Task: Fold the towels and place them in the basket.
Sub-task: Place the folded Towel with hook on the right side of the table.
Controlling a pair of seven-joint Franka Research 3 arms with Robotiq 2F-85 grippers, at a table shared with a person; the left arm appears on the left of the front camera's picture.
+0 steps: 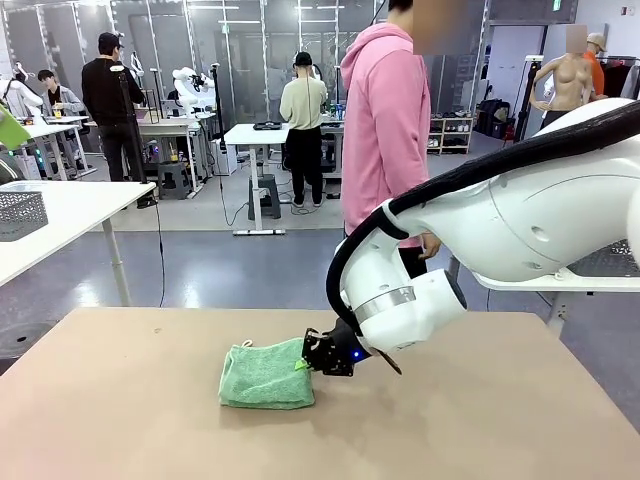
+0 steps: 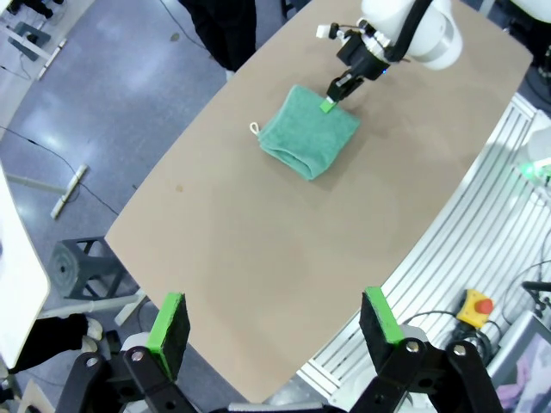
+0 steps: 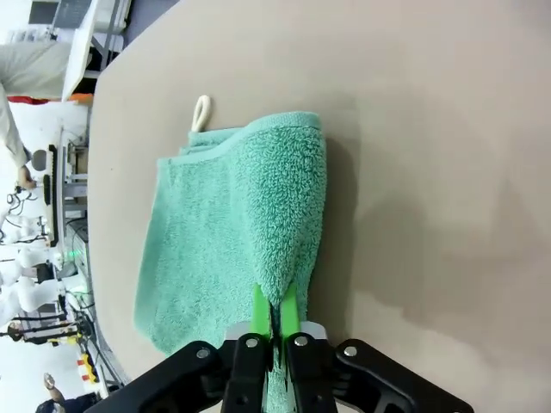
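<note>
One green towel [image 1: 265, 378] lies folded into a small bundle near the middle of the brown table [image 1: 130, 400]. The towel [image 3: 232, 215] has a cord loop [image 3: 201, 112] at its far corner. My right gripper [image 3: 275, 314] is shut on the towel's right edge, low over the table, and is also visible from above [image 2: 328, 105] and from the front [image 1: 306, 365]. My left gripper [image 2: 274, 310] hangs open high above the table's near end, far from the towel [image 2: 308, 131]. The dark mesh basket [image 1: 20, 212] stands on a white side table at far left.
A person in a pink hoodie [image 1: 385, 120] stands at the table's far side, behind my right arm [image 1: 520, 220]. Another mesh basket [image 1: 610, 262] peeks out behind that arm at the right. Bare tabletop [image 2: 258, 241] surrounds the towel.
</note>
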